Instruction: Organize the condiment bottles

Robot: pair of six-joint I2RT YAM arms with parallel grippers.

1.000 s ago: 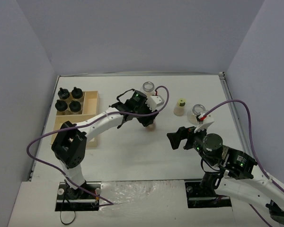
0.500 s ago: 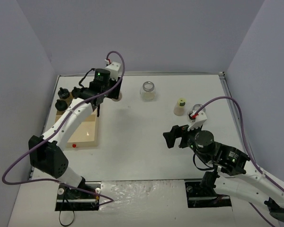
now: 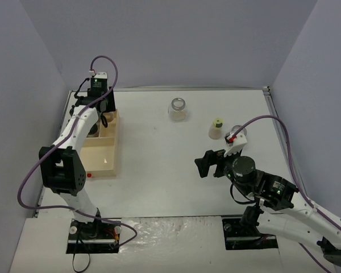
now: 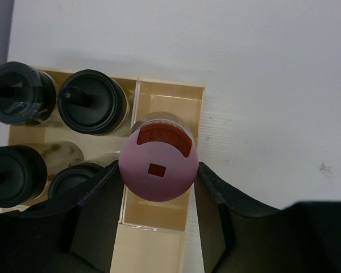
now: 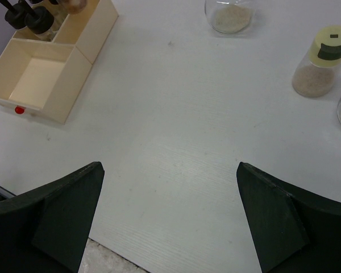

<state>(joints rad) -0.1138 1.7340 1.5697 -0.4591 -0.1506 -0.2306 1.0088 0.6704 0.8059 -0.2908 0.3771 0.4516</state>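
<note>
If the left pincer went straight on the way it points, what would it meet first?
The left pincer, shut on the pink-capped jar, points down: probably the floor of the wooden tray compartment beside the black-capped jars, jar first. Depth is unclear.

Four black-capped jars (image 4: 94,102) pack the back-left compartment of the wooden tray (image 3: 111,149). The left gripper (image 4: 159,170), clamped on the pink-capped jar (image 4: 158,165), blocks the compartment beside them. The tray's near compartment is open from above. Bare table (image 3: 153,165) lies ahead of the right gripper (image 5: 169,165), its fingers spread. The wide jar (image 3: 178,109) and the yellow-green-capped jar (image 3: 216,128) stand farther back, with a gap between them.
</note>
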